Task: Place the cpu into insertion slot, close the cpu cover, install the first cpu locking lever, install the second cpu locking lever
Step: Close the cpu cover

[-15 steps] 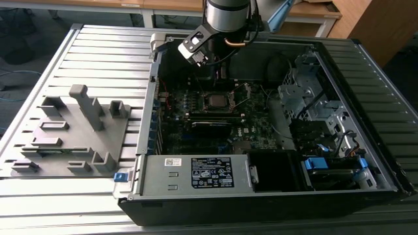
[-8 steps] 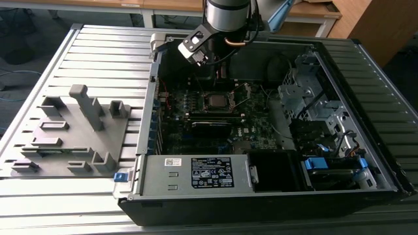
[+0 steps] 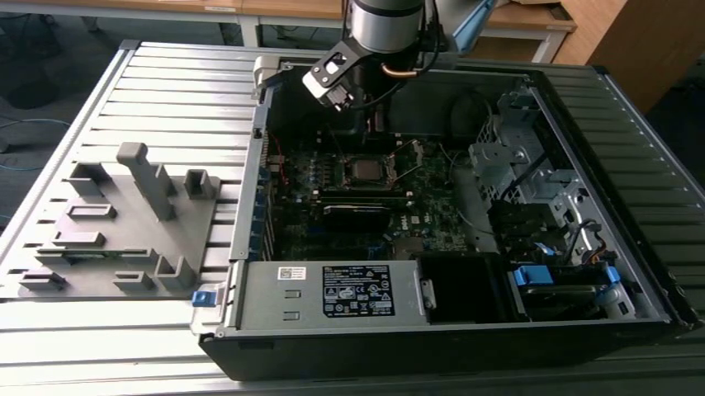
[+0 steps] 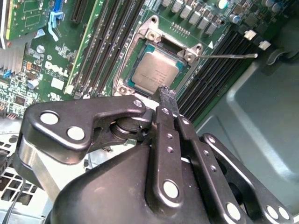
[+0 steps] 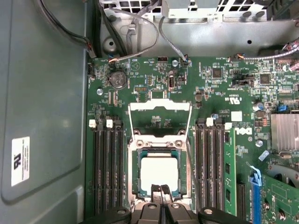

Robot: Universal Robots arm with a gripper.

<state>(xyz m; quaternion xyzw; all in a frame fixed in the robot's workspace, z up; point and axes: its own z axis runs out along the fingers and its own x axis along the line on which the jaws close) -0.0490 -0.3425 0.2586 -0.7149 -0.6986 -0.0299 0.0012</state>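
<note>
The cpu (image 5: 159, 172) is lying in its socket (image 5: 136, 173), cover (image 5: 160, 106) flipped open. Gripper (image 5: 161, 188) is hovering at the cpu's edge, jaws pinched together (holding nothing). Cover prob. needs a gentle, even push.

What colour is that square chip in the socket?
The cpu is dull silvery grey; second wrist view shows it best.

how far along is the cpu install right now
Done: the cpu sits in its socket. In hand: nothing; the gripper is shut and empty, poised at the socket's edge. Left: the cpu cover stands flipped open beside the socket, and a locking lever sticks out unlatched, so closing the cover and latching the levers are not yet done.
</note>
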